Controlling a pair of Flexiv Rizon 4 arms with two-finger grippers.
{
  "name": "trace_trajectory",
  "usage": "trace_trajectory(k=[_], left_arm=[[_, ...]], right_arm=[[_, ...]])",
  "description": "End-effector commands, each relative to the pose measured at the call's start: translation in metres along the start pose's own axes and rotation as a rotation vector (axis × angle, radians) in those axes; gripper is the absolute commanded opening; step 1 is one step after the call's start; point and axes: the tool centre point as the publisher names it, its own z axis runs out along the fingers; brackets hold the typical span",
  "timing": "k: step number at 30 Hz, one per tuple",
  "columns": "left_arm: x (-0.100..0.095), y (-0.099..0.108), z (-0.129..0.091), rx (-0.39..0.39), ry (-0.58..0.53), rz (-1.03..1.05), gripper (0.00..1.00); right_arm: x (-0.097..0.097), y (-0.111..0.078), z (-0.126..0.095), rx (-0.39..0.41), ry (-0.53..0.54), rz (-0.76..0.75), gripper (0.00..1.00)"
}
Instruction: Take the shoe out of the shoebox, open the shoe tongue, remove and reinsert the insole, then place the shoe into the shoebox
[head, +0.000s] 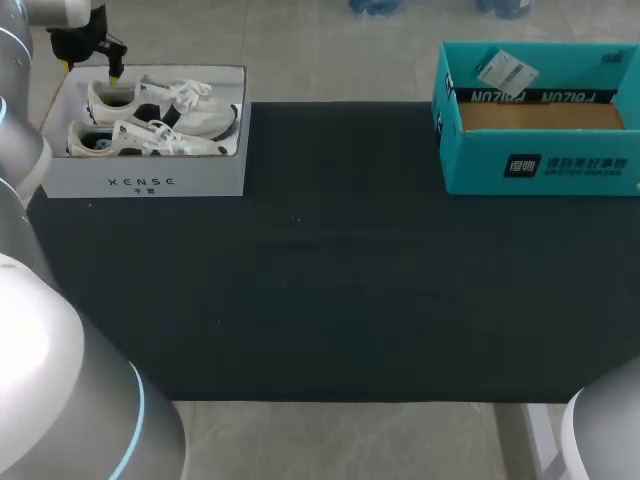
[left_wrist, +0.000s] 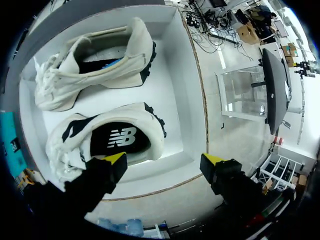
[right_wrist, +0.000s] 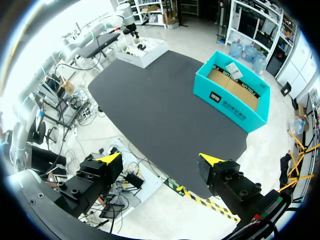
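A white shoebox (head: 145, 182) stands open at the table's far left corner, holding two white-and-black shoes side by side. The far shoe (head: 165, 100) and the near shoe (head: 150, 140) both lie with toes to the right. My left gripper (head: 92, 70) hangs open over the box's far left corner, above the far shoe's heel. In the left wrist view, the gripper (left_wrist: 164, 160) is spread wide over the box's end wall (left_wrist: 182, 75). One finger (left_wrist: 112, 162) hovers by the heel of the shoe with the black insole (left_wrist: 120, 137). The other shoe (left_wrist: 95, 65) lies beyond it. My right gripper (right_wrist: 160, 160) is open and empty, high off the table's edge.
An open teal cardboard box (head: 540, 165) with a tag inside sits at the table's far right. The black mat (head: 330, 290) covers the table between the two boxes. My right arm's grey body (head: 605, 430) shows at the near right corner.
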Motion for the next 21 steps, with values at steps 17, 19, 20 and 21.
trace_trajectory(k=[17, 19, 20, 21], left_arm=[[0.001, -0.066, -0.148, -0.077, -0.065, -0.011, 1.00], [0.001, -0.066, -0.148, -0.077, -0.065, -0.011, 1.00], [0.001, -0.066, -0.148, -0.077, -0.065, -0.011, 1.00], [0.001, -0.066, -0.148, -0.077, -0.065, -0.011, 1.00]], right_arm=[[-0.001, 0.003, 0.000, 0.007, 0.003, 0.001, 1.00], [-0.001, 0.003, 0.000, 0.007, 0.003, 0.001, 1.00], [-0.001, 0.003, 0.000, 0.007, 0.003, 0.001, 1.00], [-0.001, 0.003, 0.000, 0.007, 0.003, 0.001, 1.00]])
